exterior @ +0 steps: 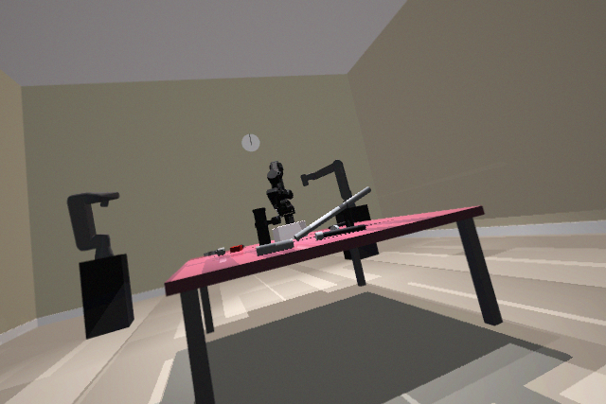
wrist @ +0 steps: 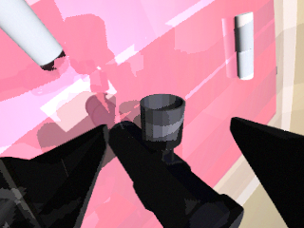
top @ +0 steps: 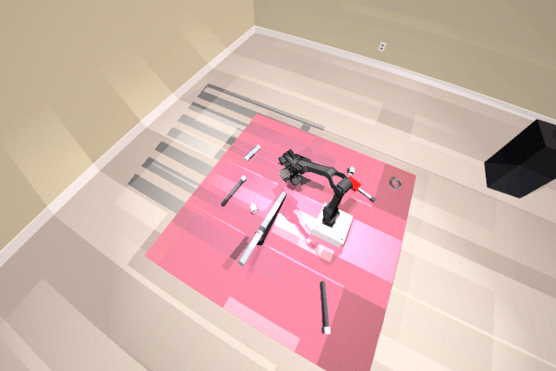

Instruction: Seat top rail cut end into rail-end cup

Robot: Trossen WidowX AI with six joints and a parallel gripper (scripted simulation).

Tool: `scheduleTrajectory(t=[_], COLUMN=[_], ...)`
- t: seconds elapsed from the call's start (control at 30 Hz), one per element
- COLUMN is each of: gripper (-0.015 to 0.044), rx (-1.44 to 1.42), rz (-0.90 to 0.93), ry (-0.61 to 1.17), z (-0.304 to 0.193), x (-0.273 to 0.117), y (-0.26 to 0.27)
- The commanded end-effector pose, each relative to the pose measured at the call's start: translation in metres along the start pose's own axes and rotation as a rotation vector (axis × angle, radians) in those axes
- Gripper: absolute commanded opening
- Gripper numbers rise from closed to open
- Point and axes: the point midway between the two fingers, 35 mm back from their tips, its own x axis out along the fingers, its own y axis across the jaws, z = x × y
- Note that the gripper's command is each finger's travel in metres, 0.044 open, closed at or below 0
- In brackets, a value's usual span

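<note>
The light grey rail (top: 273,213) (exterior: 325,219) (wrist: 28,30) slants through the loop cap (top: 260,238). Its far end is high. Its end toward the big post is low and apart from the cup. The black big post (exterior: 262,231) (wrist: 154,187) stands upright. The dark grey rail-end cup (exterior: 276,219) (wrist: 162,133) sticks out from its upper part, mouth empty. My gripper (wrist: 169,126) is open and empty, with the cup and post between its spread fingers in the wrist view. Whether a finger touches the post cannot be told. The arm hides much of the post in the top view.
On the pink table (top: 197,241) (exterior: 205,270) lie a white tube (top: 252,152) (exterior: 275,247) (wrist: 244,45), dark tubes (top: 232,192) (top: 324,306), white fittings (top: 254,208) (top: 351,170), a red-handled tool (top: 354,184) and a grey ring (top: 400,184). Other arms stand beyond the table.
</note>
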Motion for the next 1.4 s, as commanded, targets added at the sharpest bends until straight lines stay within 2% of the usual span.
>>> scheduleTrajectory(t=[0.0, 1.37], gripper=[0.044, 0.044], rx=[-0.004, -0.004], rz=[0.006, 0.003], ry=[0.003, 0.003], z=[-0.001, -0.001], x=[0.006, 0.072], y=[0.004, 0.004])
